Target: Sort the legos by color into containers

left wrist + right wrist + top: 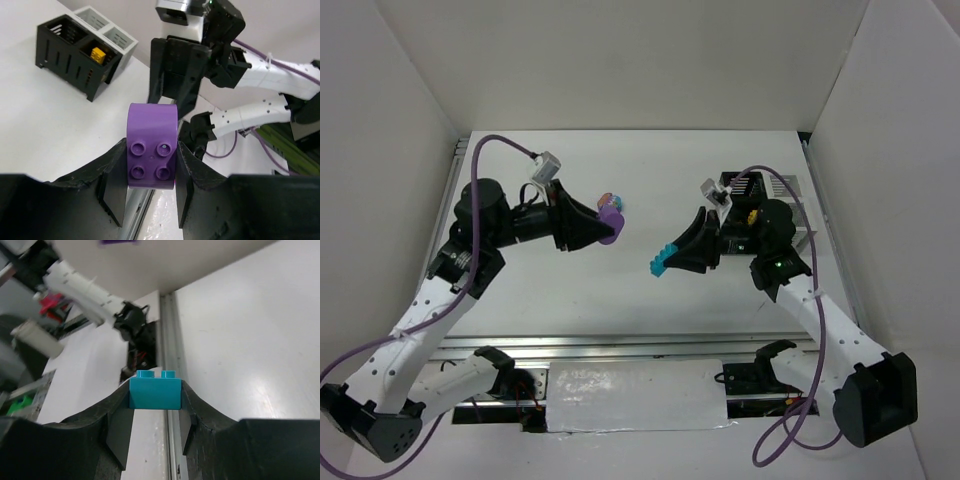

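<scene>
up above the table (650,170), the left hand (608,232) is clamped on a purple lego (151,150) and the right hand (663,263) is pinching a teal lego (155,390), neither one over a bin. the black container (65,55) already has a yellow lego (98,52) in it. a small pink-ish cluster (610,203) sits loose on the table, so i'd call it partway, plenty left.

1. The left arm (415,320) has a white link dotted with small holes, black joints and a black base.
2. The right arm (835,330) is built the same; a green light (777,265) glows on one joint.
3. A purple cable (500,140) loops along each arm.
4. The left gripper (608,228) and right gripper (663,262) are matte black and tapered, with flat fingers.
5. A grey-white camera box (544,165) sits on each wrist.
</scene>
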You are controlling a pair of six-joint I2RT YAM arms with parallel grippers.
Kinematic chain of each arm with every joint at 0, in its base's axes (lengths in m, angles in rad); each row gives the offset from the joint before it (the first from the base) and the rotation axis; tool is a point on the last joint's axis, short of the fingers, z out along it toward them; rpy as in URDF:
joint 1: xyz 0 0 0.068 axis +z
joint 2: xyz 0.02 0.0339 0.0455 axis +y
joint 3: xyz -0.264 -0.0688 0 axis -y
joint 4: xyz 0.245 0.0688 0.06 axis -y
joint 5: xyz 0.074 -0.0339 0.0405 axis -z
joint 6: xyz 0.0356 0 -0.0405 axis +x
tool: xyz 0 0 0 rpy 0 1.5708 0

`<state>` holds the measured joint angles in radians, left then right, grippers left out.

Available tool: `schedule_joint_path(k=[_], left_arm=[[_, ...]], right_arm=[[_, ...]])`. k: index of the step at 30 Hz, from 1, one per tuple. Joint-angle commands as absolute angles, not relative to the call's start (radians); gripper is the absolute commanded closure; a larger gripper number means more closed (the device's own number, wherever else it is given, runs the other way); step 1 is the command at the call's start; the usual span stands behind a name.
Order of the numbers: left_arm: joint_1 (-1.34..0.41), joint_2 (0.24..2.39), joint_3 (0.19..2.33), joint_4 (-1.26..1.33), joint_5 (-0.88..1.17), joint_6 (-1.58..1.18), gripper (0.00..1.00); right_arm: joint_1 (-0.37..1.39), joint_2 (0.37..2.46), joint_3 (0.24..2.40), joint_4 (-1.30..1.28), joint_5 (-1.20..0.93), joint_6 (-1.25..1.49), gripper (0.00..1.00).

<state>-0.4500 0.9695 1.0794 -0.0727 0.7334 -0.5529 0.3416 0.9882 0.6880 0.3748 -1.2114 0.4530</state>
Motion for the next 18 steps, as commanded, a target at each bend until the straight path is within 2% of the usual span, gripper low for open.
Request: schedule_joint_path(k=[1, 2, 3, 6, 11, 18], left_arm=[[-0.440, 0.933, 1.164, -0.168, 0.657, -0.513, 1.00], [-0.439, 0.930, 1.183, -0.267, 0.550, -0.496, 1.00], [-0.440, 0.931, 1.199, -0.325, 0.487, -0.462, 1.00], [-0.439, 0.927, 1.220, -0.451, 0.350, -0.398, 1.00], [-0.440, 0.885, 1.131, -0.494, 0.296, -0.358, 1.00], [-0.440, 0.828, 1.005, -0.495, 0.291, -0.325, 1.00]], right_arm=[[0.278, 0.968, 0.725, 0.236, -1.044, 0.416, 1.00], [0.275, 0.957, 0.747, 0.235, -0.911, 0.416, 1.00], [0.273, 0.942, 0.767, 0.040, -0.527, 0.337, 1.00], [0.238, 1.006, 0.851, -0.081, 0.088, 0.402, 1.00], [0.144, 1.257, 1.054, -0.208, 0.400, 0.403, 1.00], [0.091, 1.459, 1.227, -0.190, 0.414, 0.390, 1.00]])
